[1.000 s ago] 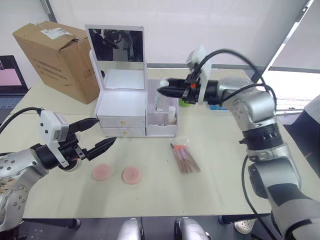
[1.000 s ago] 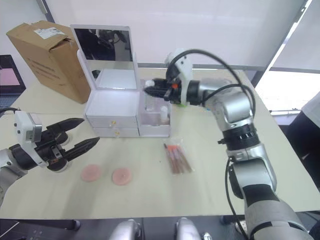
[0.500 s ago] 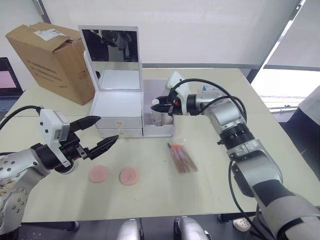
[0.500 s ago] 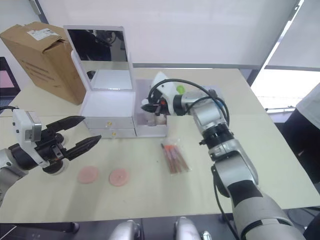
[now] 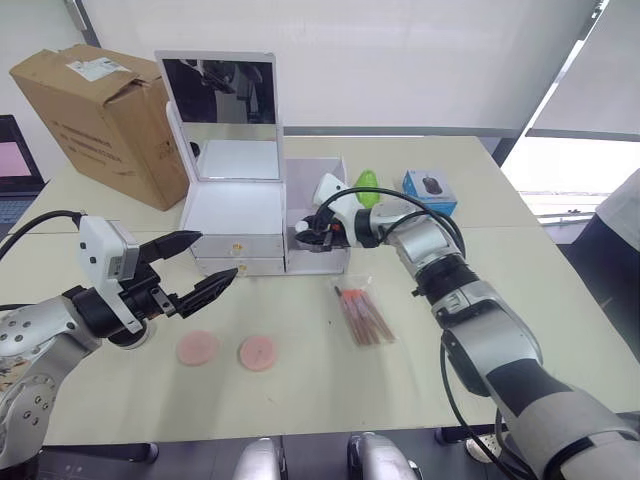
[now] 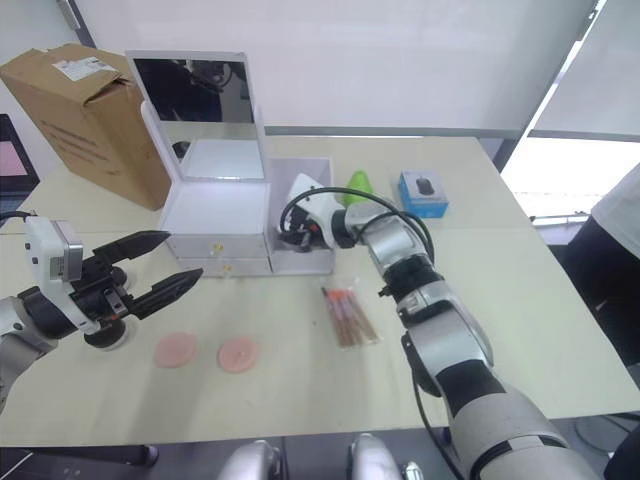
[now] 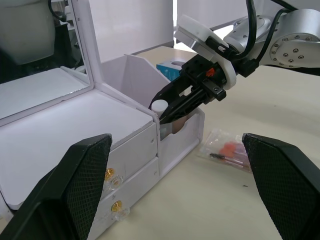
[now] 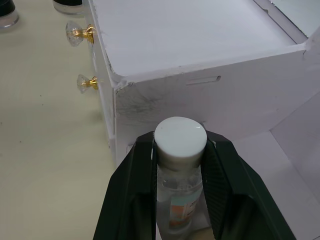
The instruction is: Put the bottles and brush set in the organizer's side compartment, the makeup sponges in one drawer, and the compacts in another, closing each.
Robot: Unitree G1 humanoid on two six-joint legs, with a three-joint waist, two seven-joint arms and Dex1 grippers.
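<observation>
A cardboard box (image 5: 105,115) stands at the far left of the worktop (image 5: 450,350). The left gripper (image 5: 200,265) hovers above the worktop with its jaws spread wide and nothing between them, pointing at the organizer (image 5: 240,225). Just below its jaws lie 2 pink sponges (image 5: 198,349) (image 5: 260,352), side by side and apart.

Ahead of those jaws the organizer's 2 drawers (image 7: 131,150) are shut, gold knobs (image 8: 80,34) outward, and the mirror lid (image 5: 222,95) stands upright. In the right wrist view, 2 compacts (image 8: 69,5) sit on the worktop near the drawer fronts.

The side bin (image 5: 320,215) adjoins the drawers. The right gripper (image 7: 167,107) reaches down into it, jaws closed on a clear bottle (image 8: 179,170) just under its white cap (image 8: 180,137); the bottle stands upright inside the bin.

Near the right jaws, on the worktop in front of the bin, the brush pouch (image 5: 365,312) lies flat. Beyond the bin, a green object (image 5: 367,185) and a small blue box (image 5: 430,190) sit toward the far right.
</observation>
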